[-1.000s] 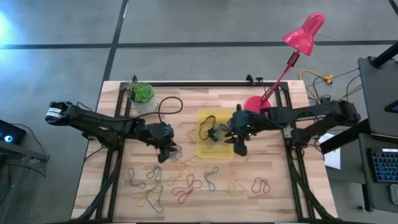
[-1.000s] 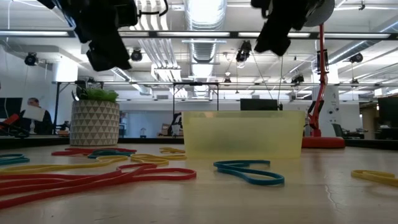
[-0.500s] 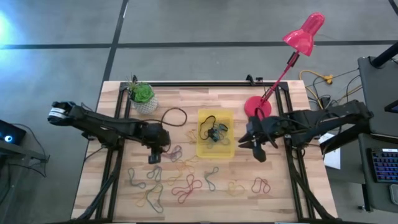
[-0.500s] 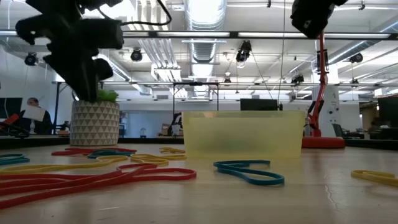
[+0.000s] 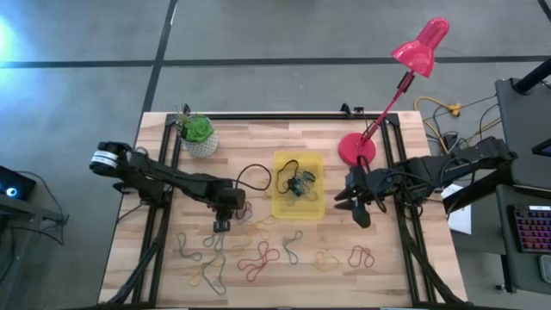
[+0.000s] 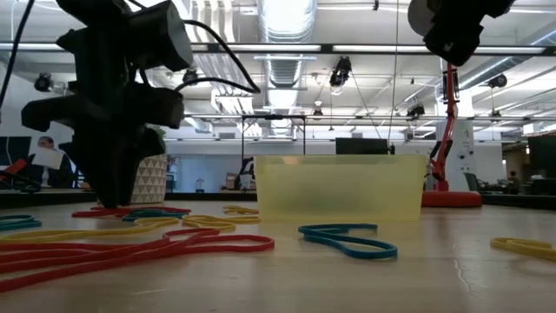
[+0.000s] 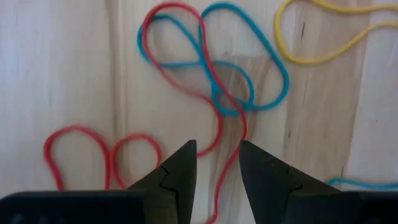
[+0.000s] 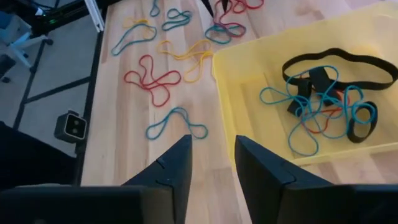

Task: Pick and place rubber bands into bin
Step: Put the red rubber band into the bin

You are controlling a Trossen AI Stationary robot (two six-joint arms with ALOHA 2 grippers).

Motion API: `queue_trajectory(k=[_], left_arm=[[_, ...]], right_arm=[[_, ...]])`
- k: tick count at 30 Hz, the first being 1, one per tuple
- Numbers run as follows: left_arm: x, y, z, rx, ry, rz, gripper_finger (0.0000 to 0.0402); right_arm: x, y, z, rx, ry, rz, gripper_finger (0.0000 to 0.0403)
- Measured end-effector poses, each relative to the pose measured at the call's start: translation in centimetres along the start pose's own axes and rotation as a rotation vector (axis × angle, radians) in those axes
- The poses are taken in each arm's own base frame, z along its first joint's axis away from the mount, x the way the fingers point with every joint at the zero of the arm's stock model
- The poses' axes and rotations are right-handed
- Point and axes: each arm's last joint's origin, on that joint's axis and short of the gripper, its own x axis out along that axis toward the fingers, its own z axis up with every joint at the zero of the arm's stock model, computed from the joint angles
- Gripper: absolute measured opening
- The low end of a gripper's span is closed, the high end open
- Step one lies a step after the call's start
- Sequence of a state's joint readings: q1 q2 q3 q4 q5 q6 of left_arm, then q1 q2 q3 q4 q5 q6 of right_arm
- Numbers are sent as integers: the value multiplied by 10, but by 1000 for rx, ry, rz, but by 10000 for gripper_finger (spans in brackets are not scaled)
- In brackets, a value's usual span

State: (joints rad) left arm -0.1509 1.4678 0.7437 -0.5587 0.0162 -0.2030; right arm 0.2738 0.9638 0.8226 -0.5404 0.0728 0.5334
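plant pot [image 5: 197, 133]: far table corner, well behind L gripper
pink lamp [image 5: 356, 148]: base just behind R gripper, head tilted outward

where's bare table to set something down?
Free: the wood between the plant pot and the lamp base, behind the bin. Crowded: the front strip, strewn with rubber bands, where the left gripper works.

Overhead, table-level and right wrist cameras all share the bin [image 5: 299, 185].
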Motion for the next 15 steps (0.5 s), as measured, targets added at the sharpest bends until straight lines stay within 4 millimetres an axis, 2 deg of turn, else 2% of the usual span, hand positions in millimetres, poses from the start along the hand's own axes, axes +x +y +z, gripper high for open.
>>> queue_trajectory(k=[8, 15], left_arm=[[1, -2, 7, 1, -43, -9, 105], [2, -3, 6, 1, -33, -63, 105]], right_arm=[[0, 1, -1, 27, 2, -3, 153], [0, 0, -1, 29, 4, -5, 161]])
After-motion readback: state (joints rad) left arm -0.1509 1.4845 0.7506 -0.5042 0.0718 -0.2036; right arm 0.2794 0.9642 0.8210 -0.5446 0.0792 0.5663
